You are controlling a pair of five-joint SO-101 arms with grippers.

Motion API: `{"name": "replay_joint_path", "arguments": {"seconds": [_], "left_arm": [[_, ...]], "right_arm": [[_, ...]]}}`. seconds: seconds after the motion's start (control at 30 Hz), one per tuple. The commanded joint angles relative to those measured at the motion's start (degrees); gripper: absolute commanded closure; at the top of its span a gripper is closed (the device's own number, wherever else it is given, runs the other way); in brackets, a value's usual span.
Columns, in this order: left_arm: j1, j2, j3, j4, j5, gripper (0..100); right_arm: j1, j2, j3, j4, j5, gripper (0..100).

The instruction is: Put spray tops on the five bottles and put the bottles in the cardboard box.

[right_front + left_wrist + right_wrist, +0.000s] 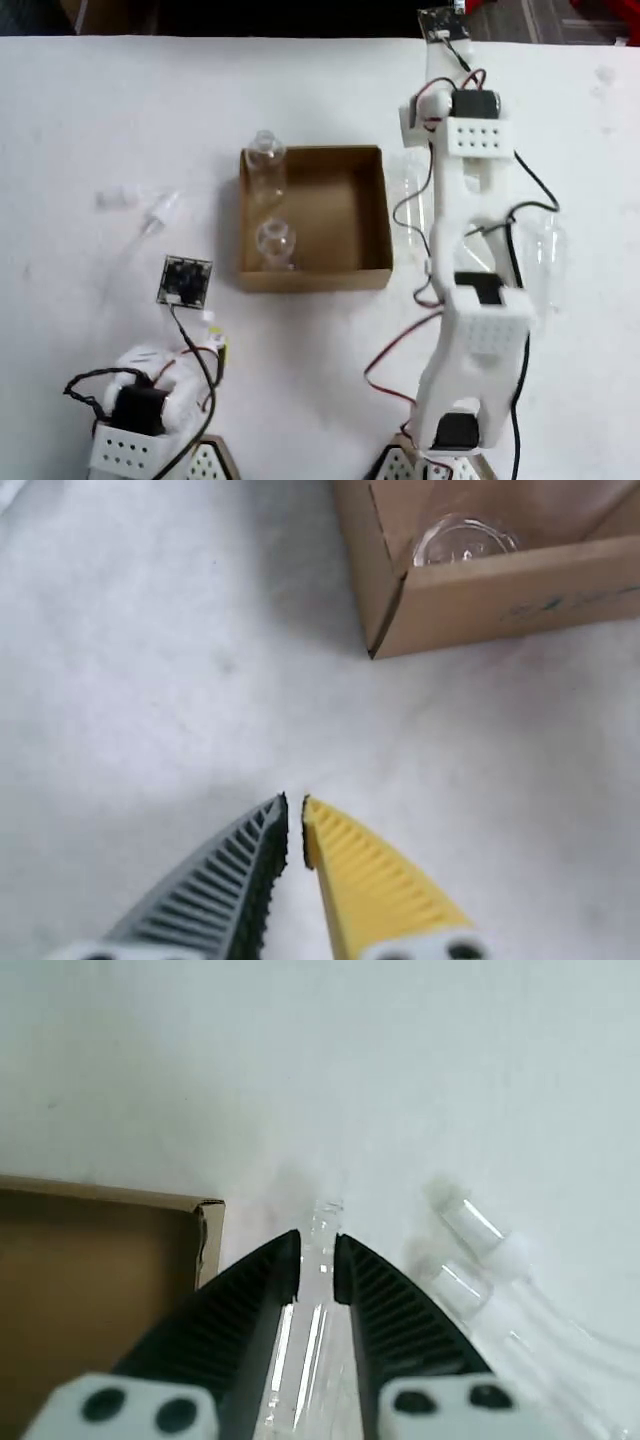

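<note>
The cardboard box (350,215) sits mid-table with two clear bottles upright along one wall, one (266,158) farther back and one (275,240) nearer. My left gripper (295,810), grey and yellow fingers shut with nothing between them, hovers over bare table short of the box's corner (480,600); a bottle (463,538) shows inside. My right gripper (317,1250) is slightly open over a clear bottle (324,1222) beside the box's corner (90,1280). Two spray tops (115,197) (158,218) lie on the table left of the box.
The right arm (475,300) stretches across the table to the right of the box. Clear bottles lie on both sides of it (410,190) (545,250); two of them (470,1225) show close to the right fingers. The left arm (140,400) is folded near the front edge.
</note>
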Motion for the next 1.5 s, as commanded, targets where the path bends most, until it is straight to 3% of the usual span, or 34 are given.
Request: {"name": "replay_joint_path", "arguments": {"seconds": [0.0,0.43,0.9,1.47], "left_arm": [[0.75,-0.48,0.00,0.35,0.79,97],[0.75,-0.48,0.00,0.35,0.79,97],[0.75,-0.48,0.00,0.35,0.79,97],[0.75,-0.48,0.00,0.35,0.79,97]], "right_arm": [[0.75,7.78,-15.74,6.02,-0.44,88.2],[0.31,30.37,-43.08,15.69,1.67,85.5],[-1.98,30.99,-44.31,23.34,2.73,85.4],[-0.66,31.96,-42.55,23.52,2.55,85.4]]}}
